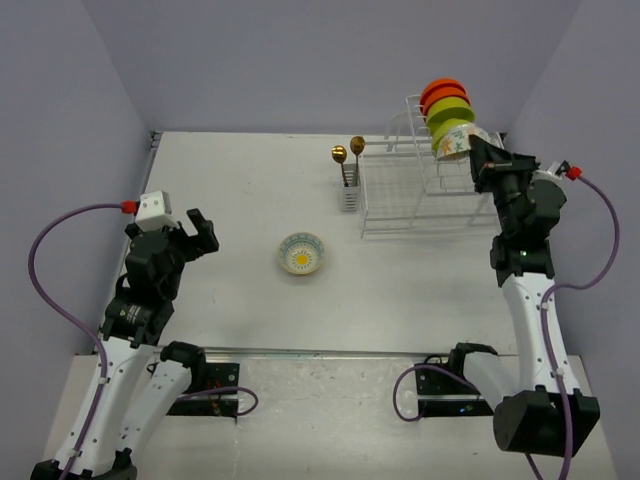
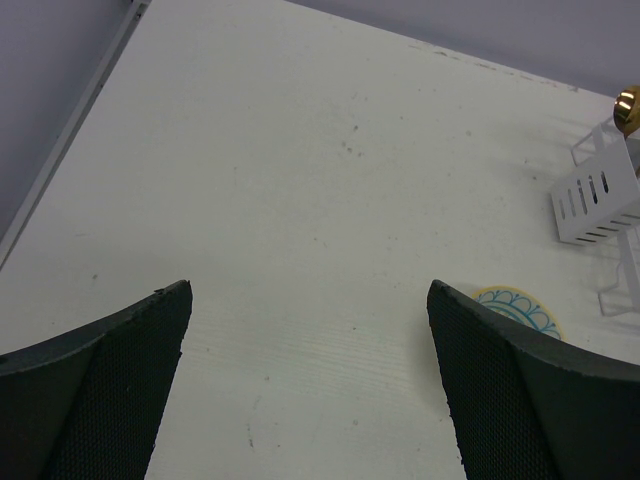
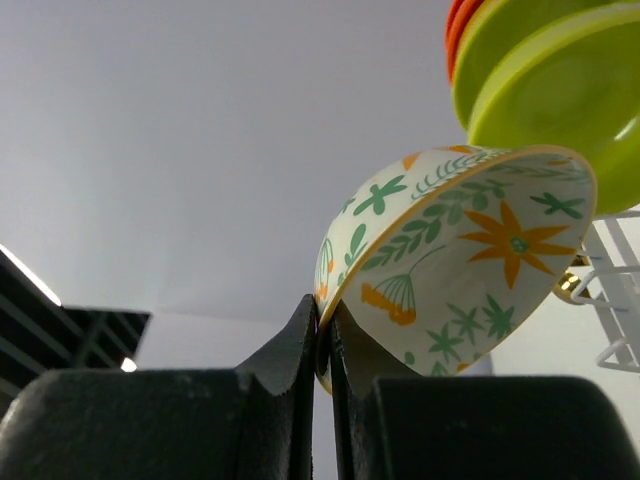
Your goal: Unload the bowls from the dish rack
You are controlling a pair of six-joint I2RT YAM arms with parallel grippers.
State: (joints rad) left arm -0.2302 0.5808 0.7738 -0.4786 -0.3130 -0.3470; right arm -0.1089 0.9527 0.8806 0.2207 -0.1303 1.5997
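The cream floral bowl (image 3: 460, 250) hung tilted at the near end of the row, lifted off the dish rack (image 1: 400, 200), just before the green bowls (image 1: 450, 118) and orange bowls (image 1: 443, 92). The right gripper (image 3: 323, 325) had its fingers pinched on the rim. A second patterned bowl (image 1: 302, 253) lay on the table (image 1: 250, 190). The left gripper (image 2: 308, 292) hung nearby, spread wide and empty.

Pale lilac-grey walls on three sides: back wall (image 1: 320, 60), left wall (image 1: 60, 130), right wall (image 1: 600, 90), all plain and matte; white tabletop (image 1: 250, 200) spread between them, meeting the back wall at a straight seam; faint dark specks (image 2: 350, 148) and light scuffs across the surface; metal edge strip (image 2: 105, 60) along the left side; another metal rail (image 1: 320, 352) along the near edge, with a grey ledge (image 1: 330, 430) below; soft, even lighting, only weak shadows.
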